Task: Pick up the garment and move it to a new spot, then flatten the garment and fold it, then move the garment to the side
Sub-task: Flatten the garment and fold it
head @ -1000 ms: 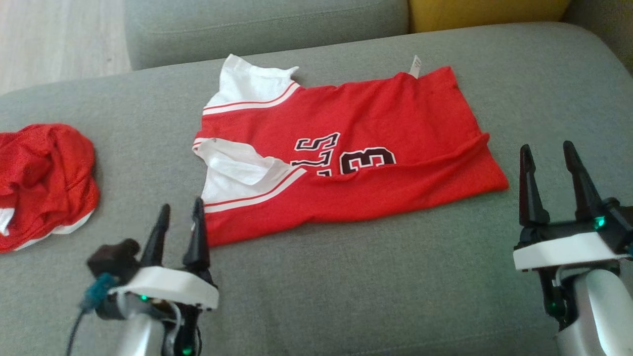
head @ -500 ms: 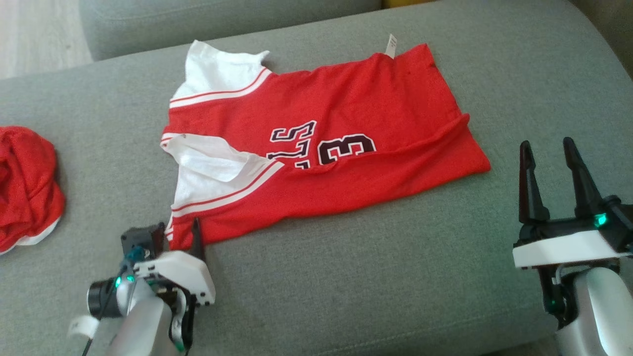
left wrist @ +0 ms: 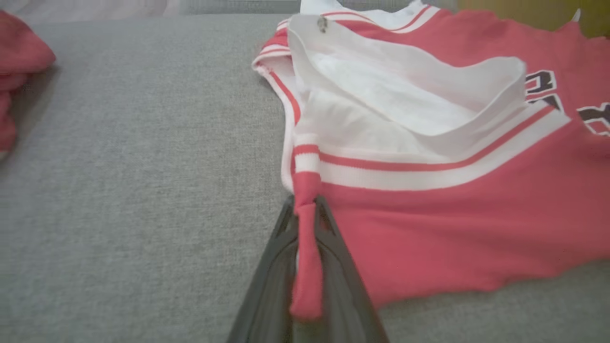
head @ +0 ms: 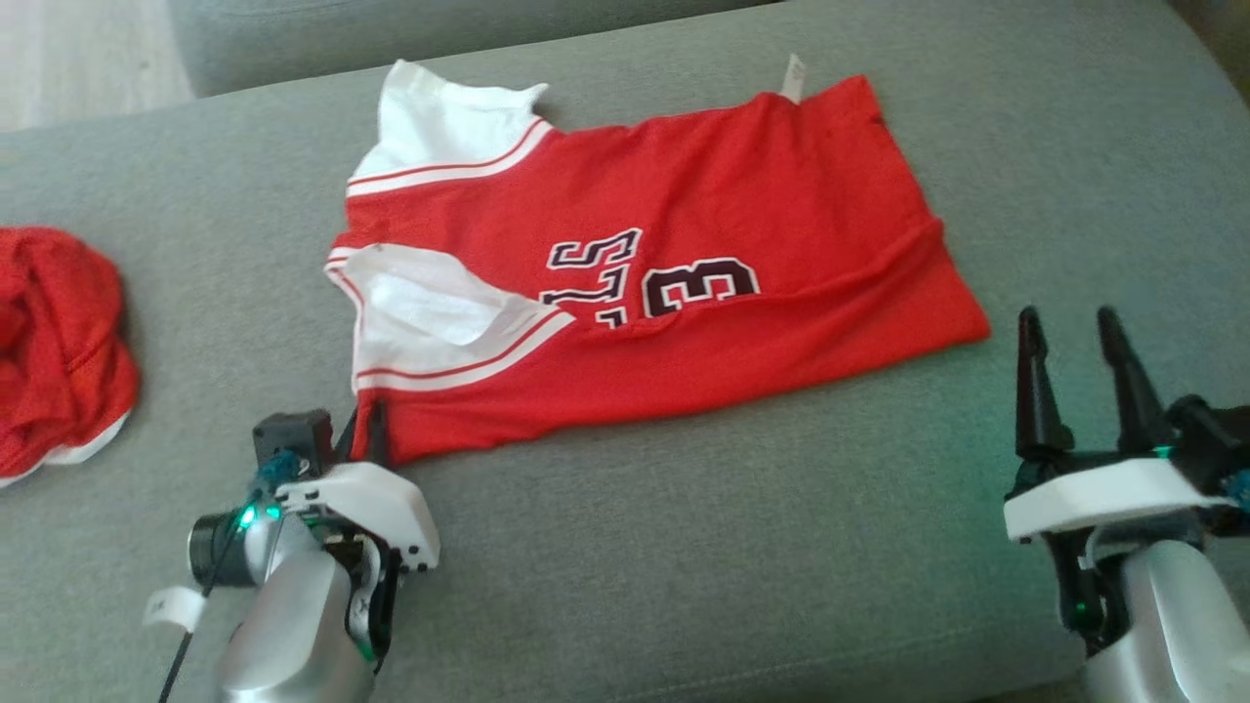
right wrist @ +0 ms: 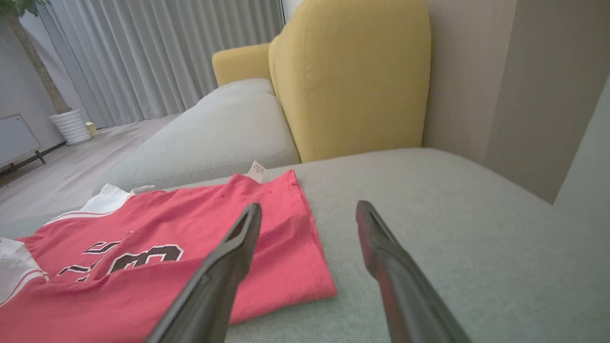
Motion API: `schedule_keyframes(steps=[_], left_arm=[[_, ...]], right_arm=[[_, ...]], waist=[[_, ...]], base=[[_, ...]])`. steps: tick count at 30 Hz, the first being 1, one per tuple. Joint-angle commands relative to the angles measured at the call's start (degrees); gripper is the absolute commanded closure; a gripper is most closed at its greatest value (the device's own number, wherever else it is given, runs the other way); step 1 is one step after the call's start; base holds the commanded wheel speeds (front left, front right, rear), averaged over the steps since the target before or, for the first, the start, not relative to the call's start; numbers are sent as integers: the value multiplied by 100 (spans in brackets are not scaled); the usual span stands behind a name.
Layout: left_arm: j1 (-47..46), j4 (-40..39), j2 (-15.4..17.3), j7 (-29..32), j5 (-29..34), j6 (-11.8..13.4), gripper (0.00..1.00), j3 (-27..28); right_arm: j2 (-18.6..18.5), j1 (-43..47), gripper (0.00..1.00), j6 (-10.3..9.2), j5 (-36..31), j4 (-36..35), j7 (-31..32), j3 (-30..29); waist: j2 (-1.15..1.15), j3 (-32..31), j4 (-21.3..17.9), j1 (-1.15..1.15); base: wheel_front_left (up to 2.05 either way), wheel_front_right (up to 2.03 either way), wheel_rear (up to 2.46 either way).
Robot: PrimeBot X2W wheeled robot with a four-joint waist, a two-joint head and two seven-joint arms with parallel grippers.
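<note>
Nearest the camera, the left gripper (left wrist: 305,212), whose fingers stood apart short of the cloth a second ago, is now clamped on the near corner of the red number-13 jersey (head: 684,244), just below the white armhole trim, with a rolled strip of red fabric pinched between its fingers. The first grasp thus appears made; lifting or folding likely awaits the other arm. The right gripper (head: 1066,327) hovers with fingers wide apart, holding nothing, beside the jersey's hem corner. The jersey lies spread, lightly wrinkled, mid-way across the grey sofa cushion (head: 703,576). A crumpled red garment (head: 54,332) lies well apart at the left; a yellow backrest (right wrist: 352,71) stands beyond.
</note>
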Motion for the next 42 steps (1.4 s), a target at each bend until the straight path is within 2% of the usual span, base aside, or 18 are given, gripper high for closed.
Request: schedule_keyframes(steps=[1, 6, 10, 15, 22, 23, 24, 25, 36, 42], left_arm=[[-172, -270, 98, -129, -39, -42, 100, 175], [-132, -856, 39, -240, -59, -219, 100, 50], [-93, -1181, 11, -254, -41, -267, 100, -63], [-50, -1559, -16, -261, -16, -265, 100, -229], [14, -1797, -28, -263, 3, -218, 100, -360], [18, -1817, -28, -263, 1, -209, 100, -361], [16, -1838, -27, -263, 0, -197, 100, -358], [11, -1856, -23, -263, -3, -187, 100, -354], [96, -1676, 141, -229, -68, -152, 100, -291], [408, -1409, 284, 133, -219, -297, 100, -332]], right_arm=[[30, -337, 0, -5, 115, -21, 159, 30], [172, -703, 0, -5, 362, 671, 780, -416], [223, -984, 0, -5, 346, 1124, 1087, -707], [229, -1453, 0, -5, 194, 1796, 1368, -1088], [155, -1868, 0, -5, -74, 2619, 1598, -1303], [166, -1926, 9, -5, -42, 2731, 1698, -1283], [174, -1985, 83, -5, -4, 2805, 1764, -1242], [171, -2037, 100, -5, 28, 2845, 1776, -1202], [-155, -2030, 100, -5, 51, 3089, 1515, -936], [-295, -1683, 100, -5, 356, 3011, 1818, -875]], waist=[[0, 4, 114, 0], [0, 60, 388, 0], [0, 142, 547, 0], [0, 294, 740, 0], [0, 392, 866, 0], [0, 405, 873, 0], [0, 423, 876, 0], [0, 437, 877, 0], [0, 120, 848, 0], [0, -309, 830, 0]], base=[[0, 0, 0], [0, 0, 0], [0, 0, 0], [0, 0, 0], [0, 0, 0], [0, 0, 0], [0, 0, 0], [0, 0, 0], [0, 0, 0], [0, 0, 0]])
